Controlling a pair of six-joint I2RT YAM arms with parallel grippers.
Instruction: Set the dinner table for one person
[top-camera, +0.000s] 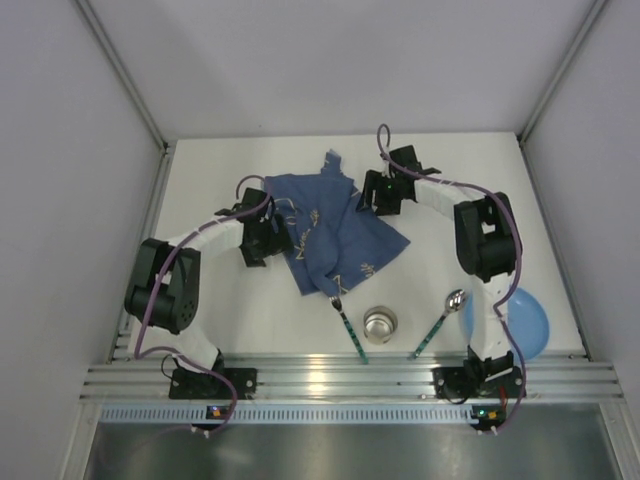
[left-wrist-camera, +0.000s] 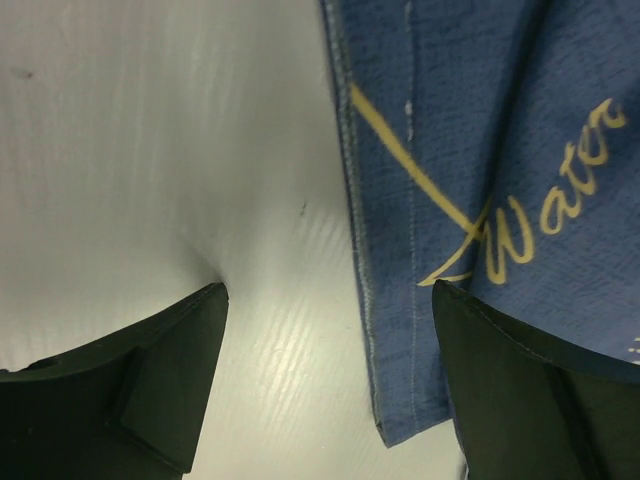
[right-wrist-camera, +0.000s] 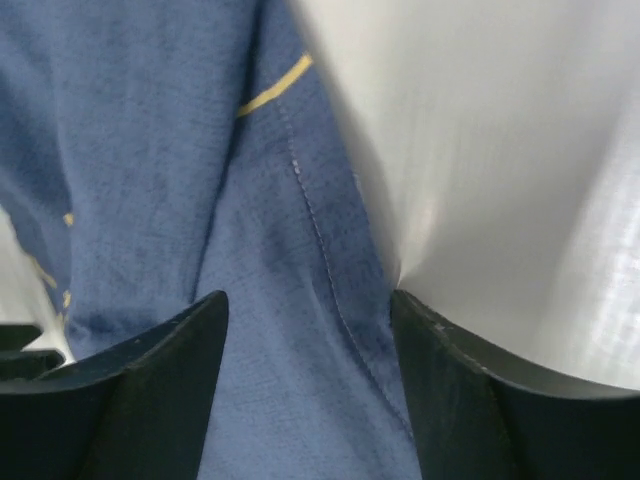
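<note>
step: flattening blue mat (top-camera: 335, 232) on tabletop (top-camera: 225, 170) | left tool (left-wrist-camera: 328, 290), right tool (right-wrist-camera: 308, 296): both released, straddling its hems | next: probably pinch, pull taut

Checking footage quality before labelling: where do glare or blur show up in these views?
Top external: sharp overall, bright glare on the aluminium rail. Left wrist: streaky sheen on the dinner table, lettering on the blue cloth crisp. Right wrist: cloth weave softer, table beside it washed out by glare.
</note>
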